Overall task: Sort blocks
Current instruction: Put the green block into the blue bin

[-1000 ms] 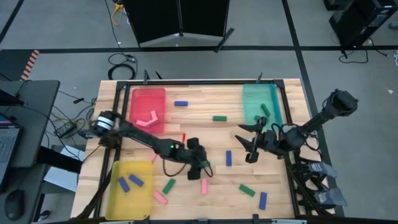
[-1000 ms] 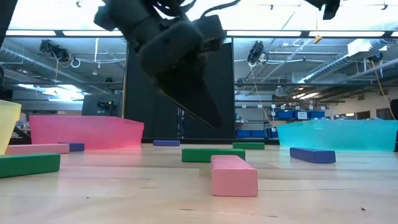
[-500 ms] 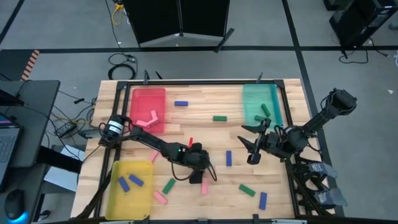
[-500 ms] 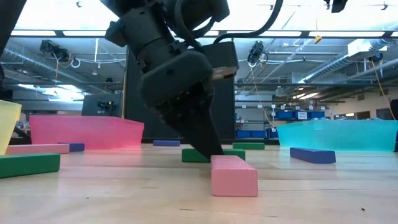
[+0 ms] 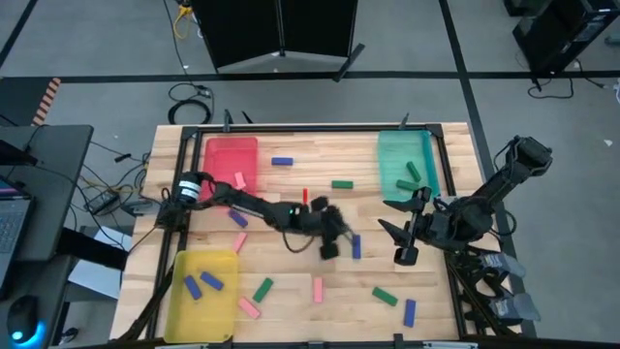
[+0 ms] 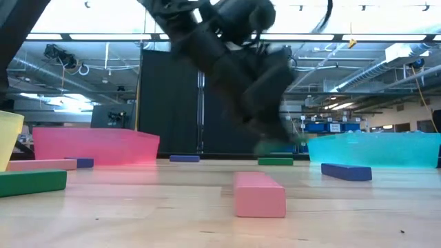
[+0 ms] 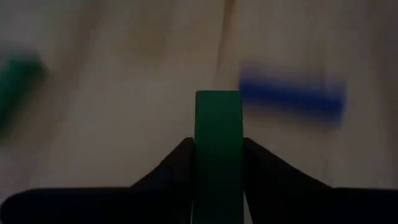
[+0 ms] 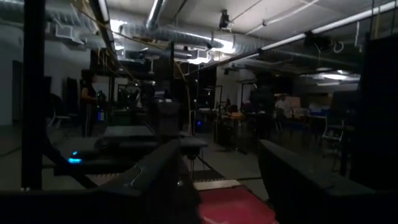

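The wooden tabletop (image 5: 320,170) carried a red tray (image 5: 231,160) at its far left corner, a teal tray (image 5: 404,160) at its far right corner and a yellow tray (image 5: 201,291) at its near left corner, with pink, blue and green blocks scattered between them. Beyond it lay grey floor, cables and a dark panel; the low view showed an industrial hall with ceiling ducts and strip lights.

Half a second before, the left hand had been down on the boards near the tabletop's middle, just behind the pink block (image 6: 259,194). It had since lifted and swung toward the right side, and the green block that had lain behind the pink one was gone from that spot.

The left hand (image 5: 329,237) hung blurred above the tabletop's middle, its two fingers (image 7: 177,165) clamped on a green block (image 7: 217,140), beside a blue block (image 5: 356,246). The right hand (image 5: 399,233) hovered over the right half of the tabletop, near the teal tray, its jaws parted and empty.
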